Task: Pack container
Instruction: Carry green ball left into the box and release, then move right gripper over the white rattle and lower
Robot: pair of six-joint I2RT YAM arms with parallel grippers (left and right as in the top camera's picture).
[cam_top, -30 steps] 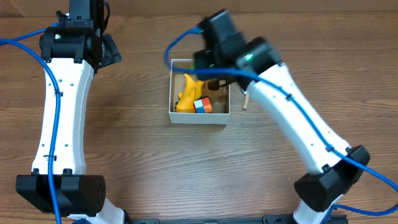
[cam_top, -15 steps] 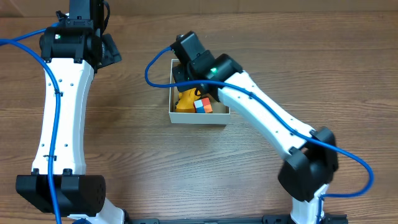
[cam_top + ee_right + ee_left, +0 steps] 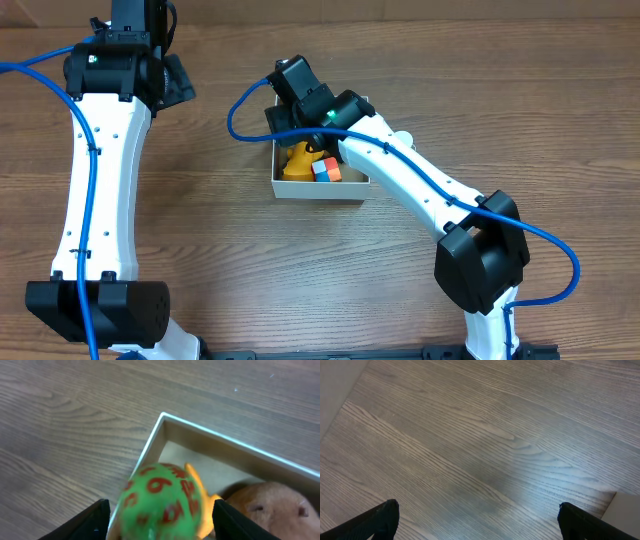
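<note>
While right tool (image 3: 156,512) releases round green numbered ball (image 3: 161,501) over cardboard container (image 3: 156,435), left tool (image 3: 477,520) spread.

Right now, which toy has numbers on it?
The green ball between the right gripper's fingers has red numbers. The yellow toy and brown furry toy have none.

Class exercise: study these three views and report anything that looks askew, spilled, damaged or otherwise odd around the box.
Nothing stands out. The container sits flat and square on the table, and the toys visible in it lie within its walls. The right gripper releases a green numbered ball above one corner.
</note>
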